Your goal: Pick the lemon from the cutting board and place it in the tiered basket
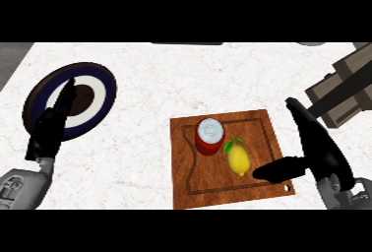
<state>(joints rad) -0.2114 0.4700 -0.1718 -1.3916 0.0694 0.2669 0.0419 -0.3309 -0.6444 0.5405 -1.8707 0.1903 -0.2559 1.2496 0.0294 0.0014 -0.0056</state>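
The right robot hand (320, 147), fingers spread, reached toward the lemon (238, 158) on the cutting board (258, 129) at lower centre, needing next to close around it; the basket (347, 86) waited upper right.

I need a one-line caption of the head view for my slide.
Lemon and red can on the cutting board; open right hand beside it, left hand resting over the plate.

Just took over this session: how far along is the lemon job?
Nothing is done yet: the lemon lies on the cutting board beside a red can. In hand: the open right hand is beside it, thumb near the lemon, no grasp. Left: grasping, lifting, and placing it in the tiered basket.
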